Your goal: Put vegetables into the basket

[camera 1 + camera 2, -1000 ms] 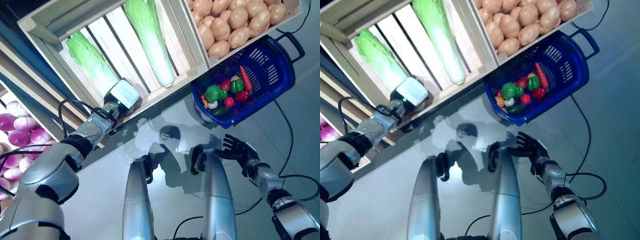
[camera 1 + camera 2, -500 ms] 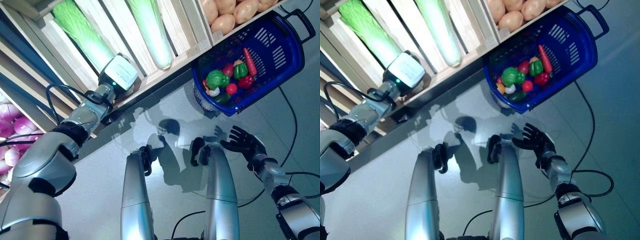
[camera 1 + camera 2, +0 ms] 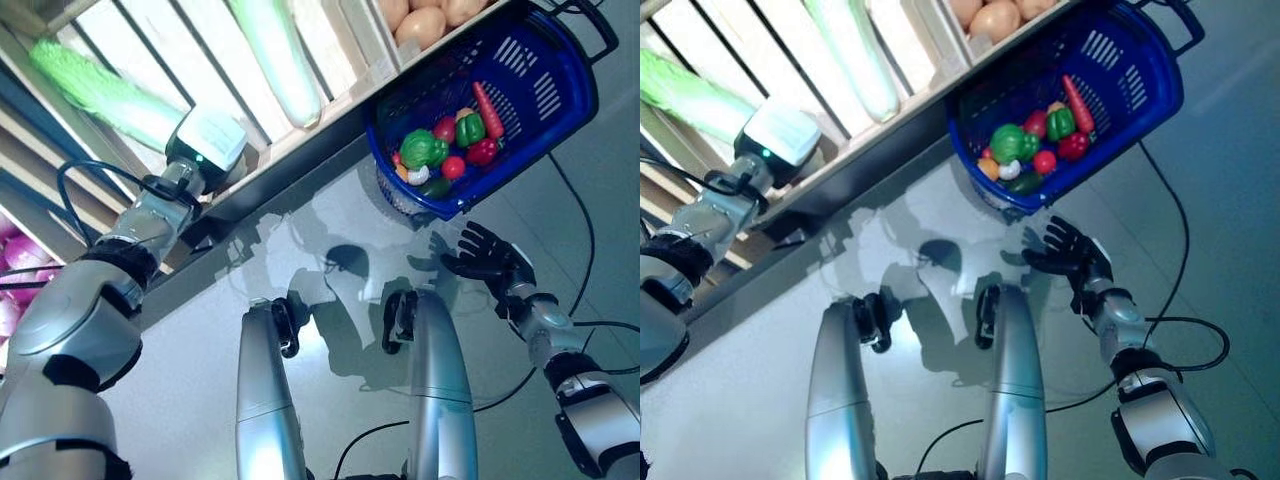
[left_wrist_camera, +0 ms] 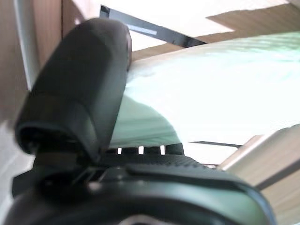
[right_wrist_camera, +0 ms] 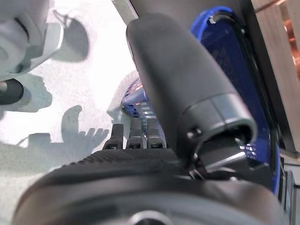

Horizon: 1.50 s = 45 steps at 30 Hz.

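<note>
The blue basket point(image 3: 545, 95) stands on the floor against the wooden stand. In it lie a green pepper point(image 3: 424, 150), a carrot point(image 3: 487, 108), a red tomato point(image 3: 452, 167) and other small vegetables. My left arm reaches up into a slatted crate. In the left wrist view my left hand point(image 4: 79, 89) is closing, its thumb straight, right beside the pale base of a long green cabbage point(image 4: 225, 89), which also shows in the left eye view point(image 3: 100, 90). My right hand point(image 3: 485, 255) is open with spread fingers, low over the floor just in front of the basket point(image 5: 225, 51).
The wooden stand point(image 3: 340, 95) with its tilted crates runs across the top of the eye views, over a dark base rail point(image 3: 270, 185). Shiny grey floor point(image 3: 330, 230) lies between the stand and me.
The whole picture has shifted, so the camera moved. My left hand stays at the base of the cabbage. My right hand has come a little closer to the basket.
</note>
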Available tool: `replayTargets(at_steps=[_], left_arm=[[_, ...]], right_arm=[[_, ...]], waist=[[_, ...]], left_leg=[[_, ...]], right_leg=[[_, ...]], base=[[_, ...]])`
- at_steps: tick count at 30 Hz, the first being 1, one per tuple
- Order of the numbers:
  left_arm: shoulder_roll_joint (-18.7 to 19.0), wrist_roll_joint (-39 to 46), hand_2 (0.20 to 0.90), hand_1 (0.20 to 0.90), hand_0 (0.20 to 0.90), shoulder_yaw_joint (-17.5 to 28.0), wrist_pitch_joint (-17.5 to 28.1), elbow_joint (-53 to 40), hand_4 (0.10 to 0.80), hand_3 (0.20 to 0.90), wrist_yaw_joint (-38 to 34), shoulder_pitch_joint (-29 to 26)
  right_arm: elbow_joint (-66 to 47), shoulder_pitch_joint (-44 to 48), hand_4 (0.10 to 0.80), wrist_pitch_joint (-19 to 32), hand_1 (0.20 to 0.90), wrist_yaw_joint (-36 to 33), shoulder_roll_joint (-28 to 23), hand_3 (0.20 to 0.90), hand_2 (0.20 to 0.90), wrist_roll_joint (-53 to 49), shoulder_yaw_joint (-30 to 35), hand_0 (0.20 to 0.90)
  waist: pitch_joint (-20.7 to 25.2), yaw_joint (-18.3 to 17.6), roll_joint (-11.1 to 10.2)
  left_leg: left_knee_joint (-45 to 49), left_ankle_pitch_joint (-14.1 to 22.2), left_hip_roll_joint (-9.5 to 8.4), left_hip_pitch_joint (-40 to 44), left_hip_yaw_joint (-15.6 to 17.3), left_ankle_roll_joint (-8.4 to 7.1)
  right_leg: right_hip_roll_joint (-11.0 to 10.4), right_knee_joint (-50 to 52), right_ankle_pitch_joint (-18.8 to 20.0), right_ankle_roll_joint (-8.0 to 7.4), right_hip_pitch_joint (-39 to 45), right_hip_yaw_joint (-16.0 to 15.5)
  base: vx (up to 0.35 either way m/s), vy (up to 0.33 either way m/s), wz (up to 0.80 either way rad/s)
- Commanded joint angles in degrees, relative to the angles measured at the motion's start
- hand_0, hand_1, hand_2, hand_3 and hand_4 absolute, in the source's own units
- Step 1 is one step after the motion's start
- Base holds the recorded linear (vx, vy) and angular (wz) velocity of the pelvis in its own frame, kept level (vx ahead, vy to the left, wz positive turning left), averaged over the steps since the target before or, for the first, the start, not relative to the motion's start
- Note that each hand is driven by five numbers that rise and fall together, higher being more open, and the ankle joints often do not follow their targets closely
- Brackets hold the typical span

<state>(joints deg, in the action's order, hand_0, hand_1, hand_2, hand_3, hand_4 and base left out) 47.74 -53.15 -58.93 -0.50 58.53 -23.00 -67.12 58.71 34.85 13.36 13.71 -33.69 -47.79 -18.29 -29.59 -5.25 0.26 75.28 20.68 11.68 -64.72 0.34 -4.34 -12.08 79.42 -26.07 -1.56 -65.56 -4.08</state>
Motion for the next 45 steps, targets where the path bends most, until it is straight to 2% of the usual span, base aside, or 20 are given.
replayTargets(at_steps=[1, 6, 9, 12, 17, 18, 19, 24, 27, 29, 32, 38, 39, 41, 42, 43, 45], left_arm=[[1.5, 3.5, 0.300, 0.300, 0.300, 1.2, -0.3, 3.3, 0.400, 0.300, -4.0, 2.1], [2.2, 8.2, 0.300, 0.300, 0.300, 2.2, 2.1, 1.5, 0.400, 0.300, -7.2, 3.5], [2.9, 16.6, 0.300, 0.300, 0.300, 3.3, 4.3, -0.9, 0.400, 0.300, -8.9, 3.7], [3.4, 25.7, 0.300, 0.300, 0.300, 7.4, 8.4, -7.0, 0.400, 0.300, -10.5, 5.1], [3.7, 26.8, 0.300, 0.300, 0.300, 13.8, 10.3, -15.5, 0.400, 0.300, -9.8, 9.1], [3.9, 26.3, 0.300, 0.300, 0.300, 14.2, 10.4, -16.5, 0.400, 0.300, -9.6, 9.5], [4.3, 25.8, 0.300, 0.300, 0.300, 14.8, 10.3, -18.4, 0.400, 0.300, -8.7, 9.7], [5.2, 27.2, 0.300, 0.300, 0.300, 15.4, 10.9, -24.3, 0.400, 0.300, -8.0, 10.4], [5.2, 33.3, 0.300, 0.300, 0.300, 17.7, 12.1, -28.3, 0.400, 0.300, -8.6, 11.5], [4.6, 37.6, 0.300, 0.300, 0.300, 21.2, 13.7, -30.8, 0.400, 0.300, -8.7, 13.6], [2.8, 42.7, 0.300, 0.300, 0.300, 27.1, 16.7, -33.6, 0.400, 0.300, -7.8, 17.3], [-1.9, 56.2, 0.300, 0.300, 0.300, 36.4, 20.5, -38.8, 0.400, 0.300, -1.8, 25.0], [-4.1, 61.3, 0.300, 0.300, 0.300, 38.7, 21.2, -40.8, 0.400, 0.300, 1.0, 27.5], [-6.1, 64.4, 0.300, 0.300, 0.300, 40.6, 20.3, -42.8, 0.400, 0.300, 3.4, 29.4], [-9.3, 70.3, 0.300, 0.300, 0.300, 42.5, 19.2, -44.8, 0.400, 0.300, 7.1, 31.3], [-9.8, 70.8, 0.300, 0.300, 0.300, 42.8, 18.8, -45.1, 0.400, 0.300, 7.5, 31.6], [-13.9, 75.7, 0.300, 0.300, 0.300, 43.9, 17.6, -46.9, 0.400, 0.300, 10.6, 33.9]], right_arm=[[-2.0, -1.6, 0.800, 4.5, 0.900, -0.4, -1.8, 0.900, 0.900, -2.0, 2.6, 0.900], [-2.5, -2.6, 0.800, 4.9, 0.900, 0.1, -1.5, 0.900, 0.900, -1.4, 2.1, 0.900], [-3.3, -3.4, 0.800, 5.4, 0.900, 0.3, -0.6, 0.900, 0.900, -0.7, 1.4, 0.900], [-6.0, -6.0, 0.800, 5.9, 0.900, -1.0, 1.5, 0.900, 0.900, 1.4, 0.6, 0.900], [-8.4, -11.1, 0.800, 9.2, 0.900, -2.5, 4.1, 0.900, 0.900, 5.9, 0.8, 0.900], [-8.7, -11.7, 0.800, 9.3, 0.900, -2.5, 4.3, 0.900, 0.900, 6.2, 0.8, 0.900], [-9.2, -12.5, 0.800, 9.1, 0.900, -2.1, 4.5, 0.900, 0.900, 6.5, 1.0, 0.900], [-10.4, -14.9, 0.800, 9.8, 0.900, -2.6, 5.6, 0.900, 0.900, 6.8, 1.1, 0.900], [-13.0, -15.8, 0.800, 10.6, 0.900, -4.6, 5.9, 0.900, 0.900, 7.8, 0.8, 0.900], [-14.7, -16.1, 0.800, 11.4, 0.900, -8.0, 6.5, 0.900, 0.900, 9.8, 0.6, 0.900], [-17.7, -16.5, 0.800, 15.0, 0.900, -14.8, 7.6, 0.900, 0.900, 15.9, 0.3, 0.900], [-24.3, -17.7, 0.800, 15.8, 0.900, -27.7, 8.4, 0.900, 0.900, 28.0, -0.3, 0.900], [-26.3, -18.2, 0.800, 15.7, 0.900, -29.8, 8.6, 0.900, 0.900, 29.6, -0.2, 0.900], [-27.6, -18.5, 0.800, 15.5, 0.900, -30.7, 8.6, 0.900, 0.900, 31.1, 0.1, 0.900], [-29.1, -18.4, 0.800, 15.2, 0.900, -31.5, 8.7, 0.900, 0.900, 33.7, 0.5, 0.900], [-29.5, -18.3, 0.800, 14.9, 0.900, -31.6, 8.7, 0.900, 0.900, 34.1, 0.5, 0.900], [-32.0, -17.7, 0.800, 13.5, 0.900, -31.4, 8.9, 0.900, 0.900, 36.2, 0.9, 0.900]], waist=[[2.7, -0.3, 0.3], [3.9, -0.8, 0.6], [5.3, -1.1, 0.8], [7.2, -1.1, 1.0], [10.4, -0.6, 1.4], [10.9, -0.5, 1.4], [11.9, -0.3, 1.4], [14.1, 0.6, 1.3], [14.6, 1.0, 1.0], [14.7, 1.3, 1.0], [15.0, 1.7, 1.0], [17.1, 2.4, 0.9], [18.2, 2.5, 0.8], [19.0, 2.6, 0.7], [20.0, 2.7, 0.7], [20.3, 2.7, 0.7], [21.4, 2.7, 0.7]], left_leg=[[-9.5, -3.5, 0.02, 6.6, 2.9, 1.74], [-11.1, -3.5, 0.68, 10.6, 4.0, 1.36], [-13.1, -3.7, 0.92, 13.6, 5.1, 1.03], [-15.8, -4.4, 0.64, 16.8, 6.4, 0.95], [-21.4, -5.7, -0.20, 22.1, 7.3, 1.28], [-22.3, -5.8, -0.32, 22.9, 7.3, 1.36], [-24.9, -7.8, -0.41, 24.0, 7.5, 1.97], [-27.1, -7.1, -0.63, 27.5, 7.3, 2.45], [-26.5, -6.5, -0.78, 27.9, 7.0, 2.77], [-26.6, -6.4, -0.95, 28.6, 7.0, 2.95], [-29.1, -7.0, -1.29, 31.3, 7.1, 2.99], [-40.2, -10.3, -2.84, 40.1, 7.2, 2.79], [-43.9, -11.5, -3.38, 43.2, 7.6, 2.57], [-46.7, -12.4, -3.67, 45.6, 7.8, 2.36], [-49.3, -13.2, -3.79, 47.9, 8.0, 2.12], [-50.1, -13.7, -3.77, 48.3, 8.1, 2.12], [-53.3, -14.6, -3.84, 51.8, 8.6, 1.91]], right_leg=[[-2.5, -7.4, 5.4, -0.87, 7.8, -1.2], [-2.1, -9.7, 5.7, -0.98, 11.6, -1.4], [-1.8, -12.2, 6.1, -1.15, 14.3, -1.7], [-1.3, -15.2, 7.2, -1.31, 17.4, -2.1], [-1.7, -20.5, 9.0, -1.84, 22.5, -2.5], [-1.8, -21.4, 9.2, -1.90, 23.3, -2.6], [-2.0, -23.9, 11.2, -1.40, 24.3, -3.1], [-3.3, -26.4, 11.3, -1.36, 28.0, -4.0], [-4.0, -25.9, 11.1, -1.21, 28.5, -4.6], [-4.0, -25.9, 11.1, -1.21, 29.0, -4.7], [-3.8, -27.7, 11.7, -1.53, 31.2, -4.9], [-2.6, -37.6, 14.2, -2.33, 39.5, -5.6], [-1.8, -41.3, 15.0, -2.49, 42.5, -6.2], [-1.0, -45.1, 15.7, -2.46, 45.2, -6.7], [-0.1, -48.4, 16.4, -2.39, 47.9, -7.1], [0.2, -49.4, 16.9, -2.32, 48.3, -7.2], [1.2, -53.3, 17.6, -2.47, 51.9, -7.6]], base=[[0.074, 0.013, -0.14], [0.077, 0.006, -0.04], [0.081, 0.004, -0.05], [0.135, 0.007, -0.04], [0.122, -0.014, -0.07], [0.078, -0.036, -0.05], [0.075, -0.042, -0.04], [0.114, -0.045, 0.00], [0.054, -0.035, 0.06], [0.006, -0.013, 0.02], [-0.001, -0.007, 0.01], [0.043, -0.009, -0.02], [0.132, -0.018, 0.02], [0.124, -0.020, -0.03], [0.094, -0.019, -0.12], [0.099, -0.019, -0.13], [0.098, -0.016, -0.10]])
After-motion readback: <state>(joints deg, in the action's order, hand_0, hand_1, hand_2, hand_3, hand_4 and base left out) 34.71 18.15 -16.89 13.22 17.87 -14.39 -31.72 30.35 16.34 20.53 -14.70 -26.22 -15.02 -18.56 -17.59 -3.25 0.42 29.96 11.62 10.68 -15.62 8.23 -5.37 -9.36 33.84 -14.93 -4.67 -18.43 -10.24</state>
